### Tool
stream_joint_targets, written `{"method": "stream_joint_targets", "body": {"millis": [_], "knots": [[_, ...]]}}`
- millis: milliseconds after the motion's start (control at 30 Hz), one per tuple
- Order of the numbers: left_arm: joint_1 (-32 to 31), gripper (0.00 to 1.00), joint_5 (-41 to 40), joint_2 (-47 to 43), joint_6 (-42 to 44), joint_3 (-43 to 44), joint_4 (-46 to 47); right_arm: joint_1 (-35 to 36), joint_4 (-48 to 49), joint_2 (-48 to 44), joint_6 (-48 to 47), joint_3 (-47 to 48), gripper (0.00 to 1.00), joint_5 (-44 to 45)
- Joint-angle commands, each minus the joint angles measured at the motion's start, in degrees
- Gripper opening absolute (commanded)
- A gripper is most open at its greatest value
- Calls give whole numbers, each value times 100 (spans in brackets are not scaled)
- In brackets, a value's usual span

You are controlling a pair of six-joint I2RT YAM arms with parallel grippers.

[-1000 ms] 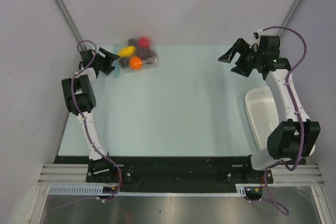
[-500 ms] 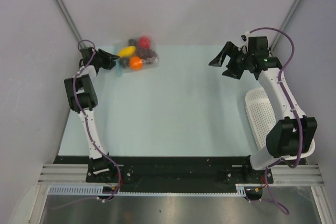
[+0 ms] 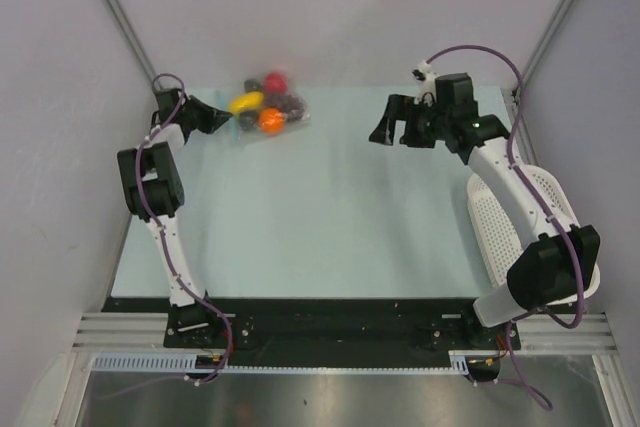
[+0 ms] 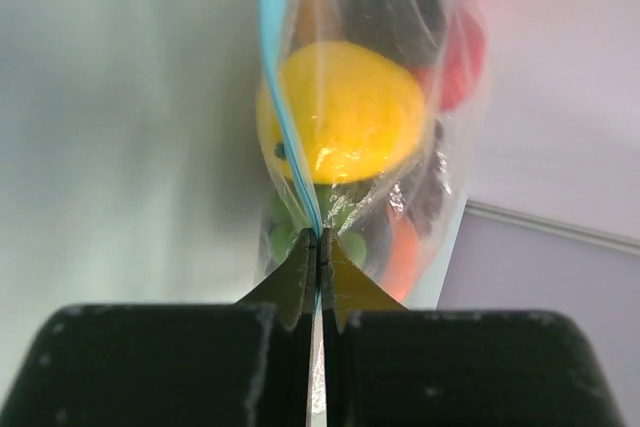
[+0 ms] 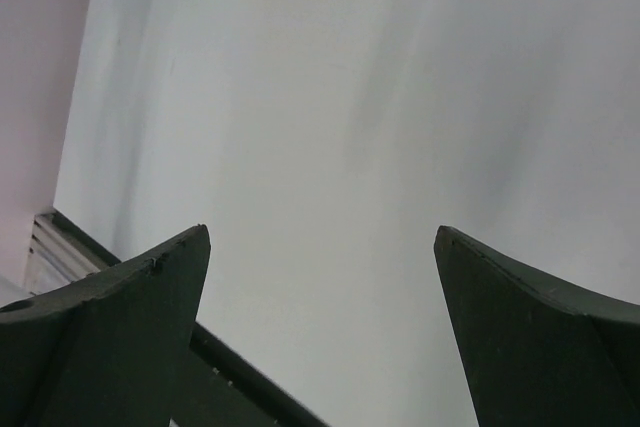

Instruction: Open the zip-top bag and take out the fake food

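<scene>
Zip-top bag [image 3: 285, 107], overhead view: it lies at the far left of the pale table [image 3: 320, 217], close to the far edge. The fake food [image 3: 268, 120] is inside it: a yellow oblong, an orange ball, a red ball and dark pieces, all bunched together. The left gripper [image 3: 226, 119] meets the bag's left end. The right gripper [image 3: 396, 133] hangs over the far right part of the table, well apart from the bag, fingers spread. A white perforated basket [image 3: 495, 217] sits at the right edge, partly under that arm.

Left wrist view: the left gripper [image 4: 320, 247] is pinched tight on the bag's teal zip strip [image 4: 283, 117], which runs straight away from the fingertips. Behind the clear film are the yellow piece [image 4: 345, 112], red and orange pieces, and a green one low by the fingertips.

Right wrist view: the right gripper [image 5: 322, 237] is spread wide above the table surface [image 5: 350, 97]. A scrap of teal shows at the upper left corner.
</scene>
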Motion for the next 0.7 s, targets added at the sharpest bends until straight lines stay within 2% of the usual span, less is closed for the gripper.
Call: {"method": "stream_joint_targets", "body": {"millis": [0,233,367,533,667], "knots": [[-583,0,-90,-1252,314,-190,-488,695,1689,274,-545,-287,100,162],[-1156,0,-1056,-2175,517,-251,-1632,1715,2326,1178,-1441,150,100,775],[-1262,0,-1663,-2509,403,-102,-2458,1954,2607,1908,-1793,704,100,1126],[-1534,0,-1926,-2887,17,-66,-3047,2182,3004,2664,-1793,1574,100,1663],[-1867,0,-2121,-2949,-229,4,-3532,2594,3397,2938,-1986,1655,100,1839]]}}
